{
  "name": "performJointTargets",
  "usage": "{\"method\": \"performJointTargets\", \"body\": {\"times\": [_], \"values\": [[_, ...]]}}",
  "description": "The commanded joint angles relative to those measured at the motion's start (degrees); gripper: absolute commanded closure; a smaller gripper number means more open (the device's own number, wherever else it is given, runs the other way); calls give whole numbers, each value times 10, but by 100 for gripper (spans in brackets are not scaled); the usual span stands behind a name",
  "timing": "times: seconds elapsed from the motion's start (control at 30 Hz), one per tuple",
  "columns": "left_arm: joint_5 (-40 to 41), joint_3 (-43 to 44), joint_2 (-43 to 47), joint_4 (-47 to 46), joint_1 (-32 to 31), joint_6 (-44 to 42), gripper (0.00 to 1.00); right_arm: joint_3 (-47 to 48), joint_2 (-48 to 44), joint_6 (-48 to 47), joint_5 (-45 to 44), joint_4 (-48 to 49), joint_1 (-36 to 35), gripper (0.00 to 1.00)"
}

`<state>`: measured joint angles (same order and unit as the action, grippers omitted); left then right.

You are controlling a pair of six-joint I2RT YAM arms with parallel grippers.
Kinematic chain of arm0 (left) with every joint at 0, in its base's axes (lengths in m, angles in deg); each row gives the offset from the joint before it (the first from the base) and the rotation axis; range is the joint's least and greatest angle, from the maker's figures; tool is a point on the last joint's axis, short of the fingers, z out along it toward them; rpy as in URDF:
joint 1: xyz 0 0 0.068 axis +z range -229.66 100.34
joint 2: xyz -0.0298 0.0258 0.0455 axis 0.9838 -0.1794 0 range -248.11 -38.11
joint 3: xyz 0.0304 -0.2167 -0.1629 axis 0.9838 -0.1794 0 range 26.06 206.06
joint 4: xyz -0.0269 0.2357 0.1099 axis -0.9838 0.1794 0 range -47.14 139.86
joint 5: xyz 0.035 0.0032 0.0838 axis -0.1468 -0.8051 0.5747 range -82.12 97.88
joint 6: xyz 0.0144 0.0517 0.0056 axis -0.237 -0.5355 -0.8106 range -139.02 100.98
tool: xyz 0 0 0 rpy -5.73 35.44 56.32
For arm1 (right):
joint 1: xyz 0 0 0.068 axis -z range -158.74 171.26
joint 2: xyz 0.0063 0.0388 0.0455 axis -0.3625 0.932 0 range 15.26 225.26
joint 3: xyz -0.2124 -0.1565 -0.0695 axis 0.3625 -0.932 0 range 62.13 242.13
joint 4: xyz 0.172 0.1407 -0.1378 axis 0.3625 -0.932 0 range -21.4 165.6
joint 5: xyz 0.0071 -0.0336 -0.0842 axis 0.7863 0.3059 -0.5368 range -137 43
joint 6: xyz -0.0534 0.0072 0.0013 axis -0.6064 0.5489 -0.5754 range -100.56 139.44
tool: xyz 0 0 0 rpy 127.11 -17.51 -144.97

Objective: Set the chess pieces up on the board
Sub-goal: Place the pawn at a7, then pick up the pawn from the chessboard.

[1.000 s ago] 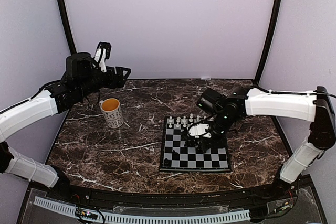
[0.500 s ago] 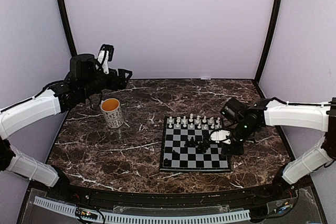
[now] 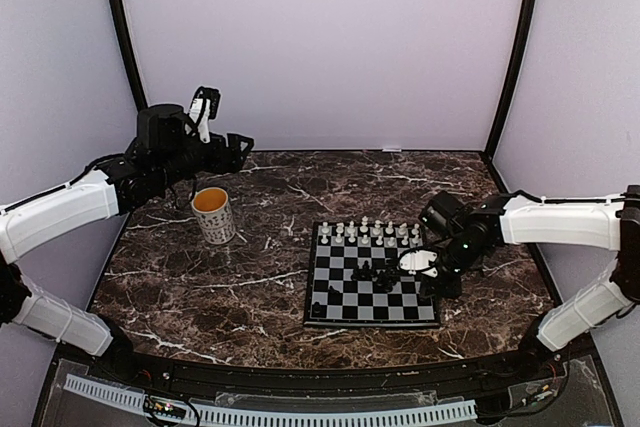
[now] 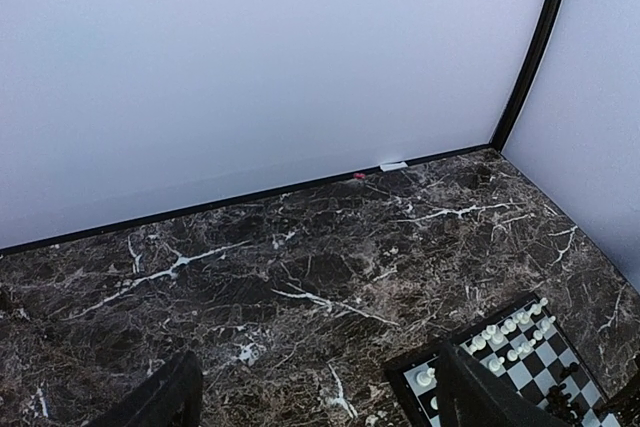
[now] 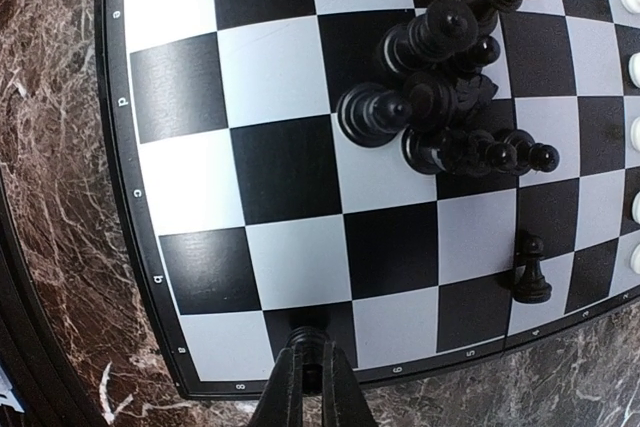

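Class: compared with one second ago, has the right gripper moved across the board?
Yes. In the top view the right gripper has shifted rightward, from above the middle of the board to its right edge.

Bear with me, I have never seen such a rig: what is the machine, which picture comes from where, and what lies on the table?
Two robot arms are bolted at the near edge of a dark marbled table. The wide picture comes from a fixed camera above and behind them; the other two come from a camera on each wrist. On the table stand a mug and a small chessboard. White pieces line its far edge; black pieces crowd together mid-board, a few black ones apart. The left hand hangs open and empty, raised near the mug. The right hand is shut low over the board's edge; whether it pinches a piece I cannot tell.
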<state>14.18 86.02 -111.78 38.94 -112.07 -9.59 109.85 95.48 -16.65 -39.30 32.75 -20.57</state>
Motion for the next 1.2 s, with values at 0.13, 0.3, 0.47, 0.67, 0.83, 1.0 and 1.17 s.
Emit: {"method": "performJointTargets", "body": {"times": [0.13, 0.3, 0.47, 0.67, 0.83, 1.0, 1.17], "values": [[-6, 8, -1, 1, 1, -1, 17, -8, 12, 2, 8, 9, 4, 94], [-8, 9, -1, 2, 1, 0, 17, -6, 17, 3, 10, 9, 4, 90], [-12, 10, -4, 3, 1, 1, 17, 1, 12, 3, 13, -1, 4, 85], [-16, 11, -6, 5, 1, 3, 18, 31, -5, -4, 40, -39, 6, 78], [-17, 11, -5, 5, 1, 3, 17, 74, -7, 8, 65, -28, 50, 77], [-23, 12, -8, 6, 1, 6, 17, 92, 32, 21, 59, 0, 92, 70], [-34, 14, -14, 8, 1, 10, 17, 97, 67, 25, 34, 24, 103, 61]]}}
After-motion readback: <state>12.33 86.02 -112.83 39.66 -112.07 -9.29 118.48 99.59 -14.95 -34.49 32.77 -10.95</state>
